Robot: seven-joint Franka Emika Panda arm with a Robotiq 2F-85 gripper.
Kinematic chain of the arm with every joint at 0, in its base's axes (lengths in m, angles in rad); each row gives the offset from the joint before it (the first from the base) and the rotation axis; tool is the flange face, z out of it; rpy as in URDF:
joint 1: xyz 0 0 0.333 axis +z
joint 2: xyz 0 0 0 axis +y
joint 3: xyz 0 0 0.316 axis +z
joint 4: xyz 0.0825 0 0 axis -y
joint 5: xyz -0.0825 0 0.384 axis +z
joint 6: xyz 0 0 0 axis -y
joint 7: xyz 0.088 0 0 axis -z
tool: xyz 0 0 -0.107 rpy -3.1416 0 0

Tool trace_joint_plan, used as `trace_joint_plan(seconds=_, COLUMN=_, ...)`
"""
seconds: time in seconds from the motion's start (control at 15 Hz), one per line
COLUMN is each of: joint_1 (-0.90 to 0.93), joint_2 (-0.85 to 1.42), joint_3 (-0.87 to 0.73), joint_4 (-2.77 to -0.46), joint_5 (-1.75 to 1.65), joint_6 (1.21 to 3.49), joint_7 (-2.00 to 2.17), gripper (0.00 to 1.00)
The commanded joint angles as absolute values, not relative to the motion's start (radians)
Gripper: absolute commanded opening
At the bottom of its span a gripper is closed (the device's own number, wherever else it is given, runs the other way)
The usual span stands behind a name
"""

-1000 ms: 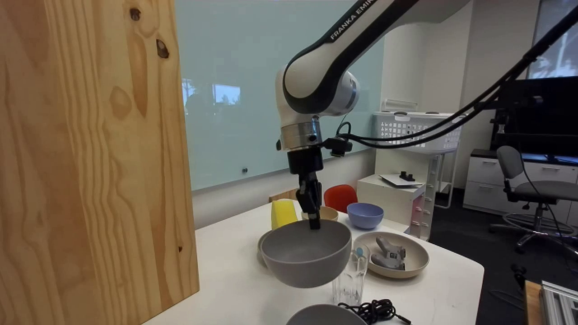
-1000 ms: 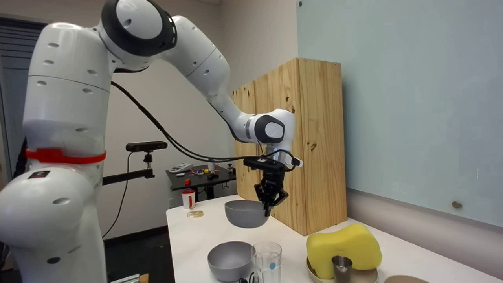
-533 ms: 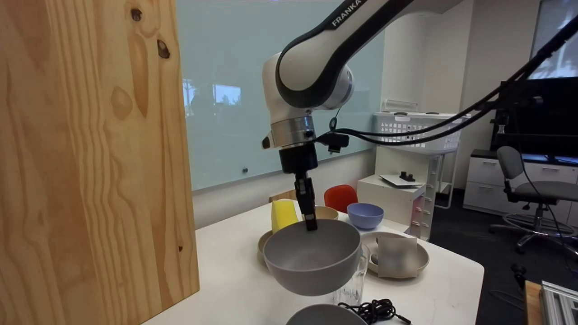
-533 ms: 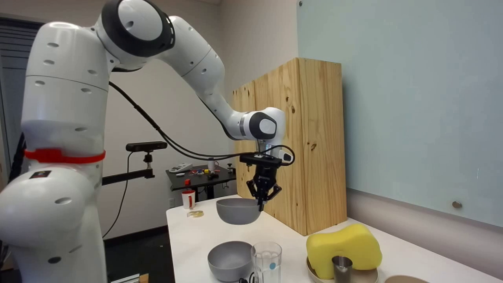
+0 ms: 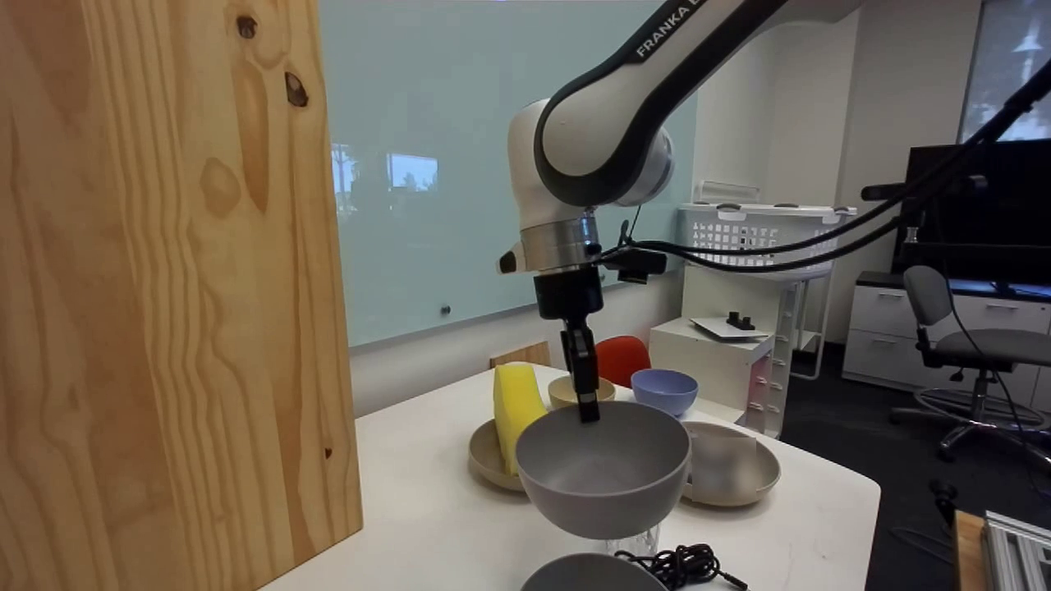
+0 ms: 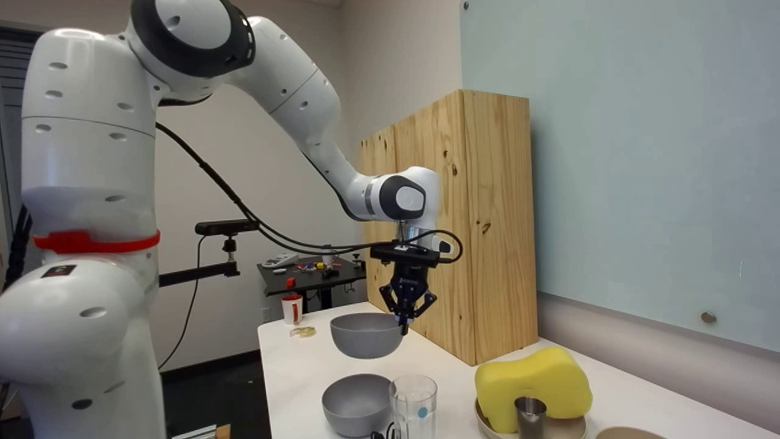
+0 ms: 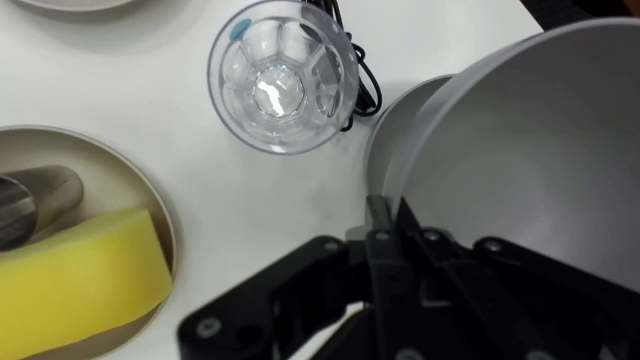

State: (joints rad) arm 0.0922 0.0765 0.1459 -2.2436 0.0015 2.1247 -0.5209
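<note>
a grey bowl (image 5: 603,484) is held mouth upward above the white table (image 5: 427,501), its rim pinched between the fingers of the black gripper (image 7: 392,204). in an exterior view the rim is gripped at the bowl's three o'clock; in the wrist view the grip is seen between its eight and nine o'clock. a second grey bowl (image 6: 356,405) is set on the table, seen toward six o'clock from the held bowl in both exterior views and partly covered by it in the wrist view. a clear glass (image 6: 414,405) is stood upright at the second bowl's three o'clock, and a coiled black cable (image 5: 688,565) is seen at the glass's four o'clock. at the held bowl's nine o'clock, a yellow block (image 5: 516,414) and a metal cup (image 6: 530,422) are borne by a shallow dish (image 5: 484,462). at its three o'clock, a beige bowl (image 5: 768,472) is placed, its contents blurred; at one o'clock, a blue bowl (image 5: 665,392) is seen.
</note>
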Motion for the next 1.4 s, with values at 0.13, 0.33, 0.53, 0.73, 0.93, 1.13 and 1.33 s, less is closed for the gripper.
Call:
trace_joint_plan(seconds=0.13, joint_1=0.107, joint_2=0.025, joint_3=0.157, joint_4=-2.378, joint_5=0.035, joint_6=2.225, joint_7=-0.585, gripper=0.01)
trace_joint_plan(seconds=0.33, joint_1=0.112, joint_2=0.023, joint_3=0.159, joint_4=-2.425, joint_5=0.045, joint_6=2.260, joint_7=-0.610, gripper=0.01)
trace_joint_plan(seconds=0.53, joint_1=0.110, joint_2=0.028, joint_3=0.158, joint_4=-2.473, joint_5=0.051, joint_6=2.296, joint_7=-0.630, gripper=0.01)
trace_joint_plan(seconds=0.73, joint_1=0.110, joint_2=0.029, joint_3=0.158, joint_4=-2.516, joint_5=0.054, joint_6=2.326, joint_7=-0.658, gripper=0.01)
trace_joint_plan(seconds=0.93, joint_1=0.107, joint_2=0.026, joint_3=0.156, joint_4=-2.541, joint_5=0.033, joint_6=2.354, joint_7=-0.711, gripper=0.01)
trace_joint_plan(seconds=1.13, joint_1=0.103, joint_2=0.038, joint_3=0.149, joint_4=-2.540, joint_5=0.016, joint_6=2.390, joint_7=-0.725, gripper=0.01)
trace_joint_plan(seconds=1.33, joint_1=0.096, joint_2=0.049, joint_3=0.138, joint_4=-2.534, joint_5=0.016, joint_6=2.445, joint_7=-0.729, gripper=0.01)
